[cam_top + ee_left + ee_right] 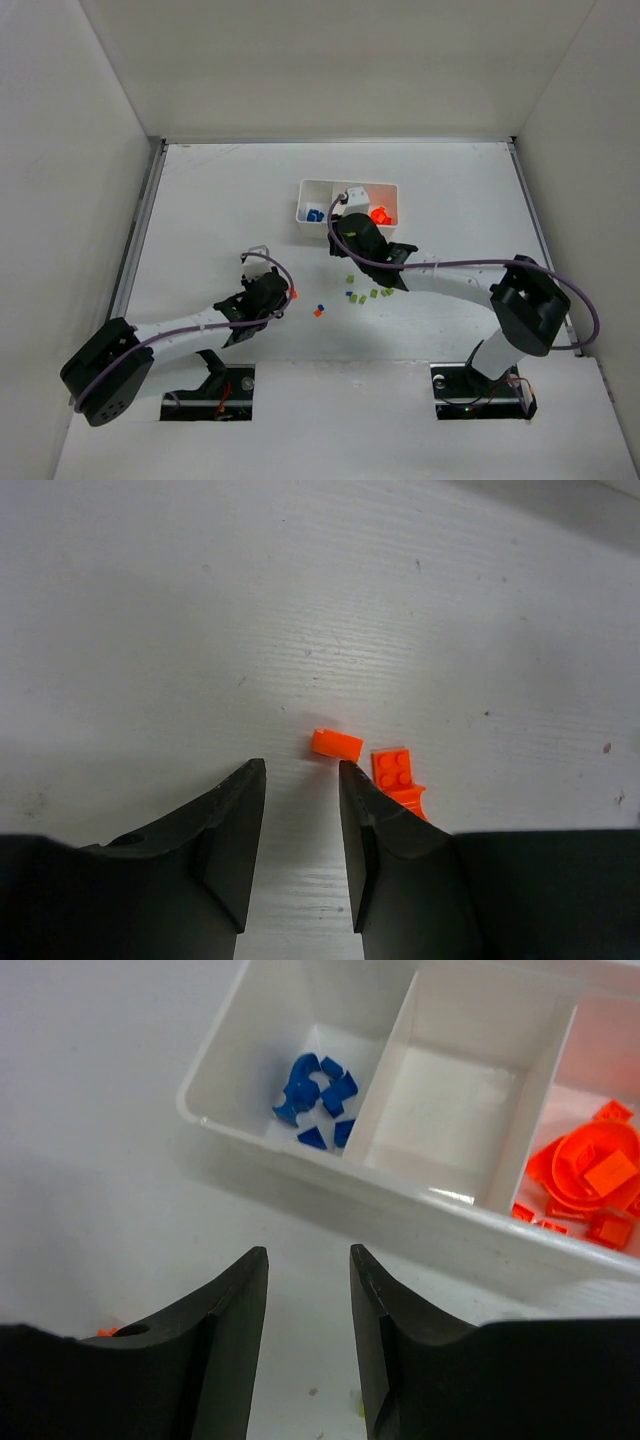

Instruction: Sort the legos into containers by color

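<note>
The white three-compartment tray stands at the back middle. In the right wrist view its near wall fronts several blue legos in the left compartment, a bare middle compartment, and orange legos in the right one. My right gripper is open and empty, just short of the tray's near wall. My left gripper is open and empty over the table. A small orange brick lies just past its right fingertip, and a flat orange plate lies beside that finger.
Loose legos lie between the arms: several yellow-green ones, one orange and two blue. White walls enclose the table on the left, back and right.
</note>
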{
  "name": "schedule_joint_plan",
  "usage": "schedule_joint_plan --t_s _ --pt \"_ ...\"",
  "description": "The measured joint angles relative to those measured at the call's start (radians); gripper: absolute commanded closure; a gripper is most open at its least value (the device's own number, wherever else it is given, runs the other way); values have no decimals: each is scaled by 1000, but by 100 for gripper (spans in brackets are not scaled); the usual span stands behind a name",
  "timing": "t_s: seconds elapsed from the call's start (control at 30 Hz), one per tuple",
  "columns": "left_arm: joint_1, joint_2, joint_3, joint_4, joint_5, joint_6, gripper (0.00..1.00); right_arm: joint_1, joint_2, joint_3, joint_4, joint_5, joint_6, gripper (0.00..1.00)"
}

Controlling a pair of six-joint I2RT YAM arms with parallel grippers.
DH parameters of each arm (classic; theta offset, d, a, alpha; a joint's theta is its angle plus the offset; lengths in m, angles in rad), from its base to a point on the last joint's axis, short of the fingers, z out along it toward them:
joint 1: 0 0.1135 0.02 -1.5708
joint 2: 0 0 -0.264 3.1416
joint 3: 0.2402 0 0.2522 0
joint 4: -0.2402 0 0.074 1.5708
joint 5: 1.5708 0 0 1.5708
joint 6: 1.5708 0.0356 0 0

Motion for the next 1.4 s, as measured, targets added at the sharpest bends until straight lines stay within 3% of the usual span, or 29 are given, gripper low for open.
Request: schedule_joint_plan --t_s 0.6,0.97,1.4 --pt "-3 172 75 91 -37 8 75 10 -149 -201 56 2 27 55" --pt "-8 202 105 60 -89 18 66 21 -220 -329 82 -6 68 55" --pt "-14 292 174 38 -140 46 88 26 -377 -427 88 -18 95 54"
